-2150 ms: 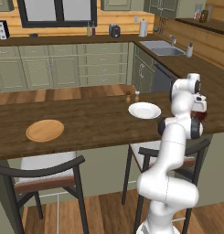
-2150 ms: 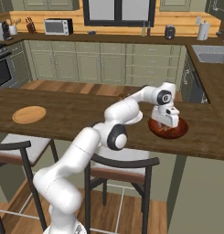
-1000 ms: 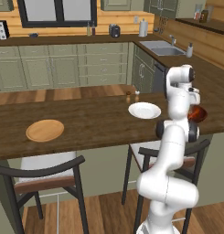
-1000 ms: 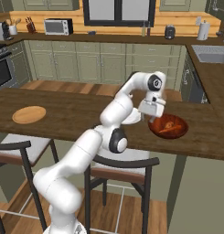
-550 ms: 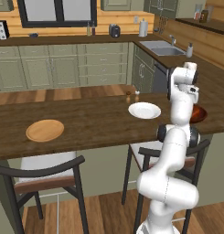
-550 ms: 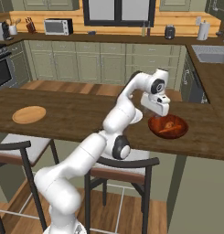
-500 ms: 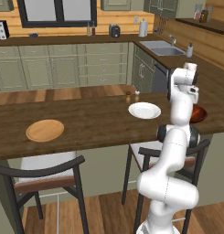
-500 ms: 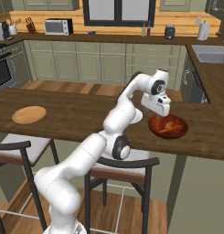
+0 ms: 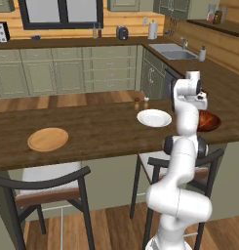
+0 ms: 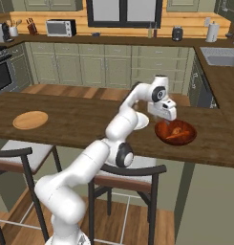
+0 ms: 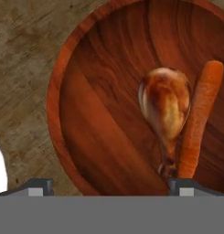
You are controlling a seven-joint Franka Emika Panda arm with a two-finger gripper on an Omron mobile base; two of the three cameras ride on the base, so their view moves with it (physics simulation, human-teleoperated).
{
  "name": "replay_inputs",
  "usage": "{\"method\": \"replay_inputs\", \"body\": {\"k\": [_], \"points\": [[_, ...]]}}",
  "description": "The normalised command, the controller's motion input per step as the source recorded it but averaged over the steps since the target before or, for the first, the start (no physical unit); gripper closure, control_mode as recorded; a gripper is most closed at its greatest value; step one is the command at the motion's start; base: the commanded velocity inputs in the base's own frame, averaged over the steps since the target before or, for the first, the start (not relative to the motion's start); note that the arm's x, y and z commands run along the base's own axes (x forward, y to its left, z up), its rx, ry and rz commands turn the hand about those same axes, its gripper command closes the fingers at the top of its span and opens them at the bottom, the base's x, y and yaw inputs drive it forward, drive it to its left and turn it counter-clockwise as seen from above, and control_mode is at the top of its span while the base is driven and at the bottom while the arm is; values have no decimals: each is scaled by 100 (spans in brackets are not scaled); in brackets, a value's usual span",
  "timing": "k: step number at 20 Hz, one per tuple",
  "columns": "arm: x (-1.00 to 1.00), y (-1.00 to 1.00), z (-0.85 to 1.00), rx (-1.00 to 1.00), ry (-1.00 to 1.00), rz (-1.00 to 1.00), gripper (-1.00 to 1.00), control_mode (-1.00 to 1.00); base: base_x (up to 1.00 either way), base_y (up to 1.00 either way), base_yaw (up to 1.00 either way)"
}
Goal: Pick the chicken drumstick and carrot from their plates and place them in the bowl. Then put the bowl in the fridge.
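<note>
The arm rises from the base, bends over the dark wooden counter (image 10: pixel 80 119) and turns its wrist straight down, so the gripper (image 10: pixel 167 115) hangs just above the bowl (image 10: pixel 175 132), slightly toward the bowl's 9 o'clock side in the right base view. The two fingertips (image 11: pixel 38 186) stand wide apart at the bottom of the hand view, released and grasping nothing. Seen from the hand, the glossy reddish-brown bowl (image 11: pixel 99 119) holds the chicken drumstick (image 11: pixel 165 104), thick end toward 12 o'clock and thin bone toward 6 o'clock, with the carrot (image 11: pixel 199 119) lying touching along its 3 o'clock side, nearly parallel to it. In the left base view the upper arm hides part of the bowl (image 9: pixel 210 120), which sits at 3 o'clock of the white plate (image 9: pixel 153 117), near it but apart. The wooden plate (image 9: pixel 48 139) lies well apart at the counter's far 9 o'clock end. Two chairs (image 10: pixel 123 172) stand tucked under the counter's near edge.
</note>
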Motion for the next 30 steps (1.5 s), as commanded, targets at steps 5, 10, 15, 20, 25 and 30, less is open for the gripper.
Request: {"method": "replay_inputs", "body": {"k": [5,10,15,20,25,30], "points": [[-6,13,-29,-10,14,3,-100,-100,0,0,0],[81,-29,-16,-1,6,1,-100,-100,0,0,0],[86,-39,27,6,28,-7,-100,-100,0,0,0],[43,-4,18,3,32,-9,-100,-100,0,0,0],[-15,0,0,0,13,0,-100,-100,0,0,0],[-32,0,0,0,0,0,100,-100,0,0,0]]}}
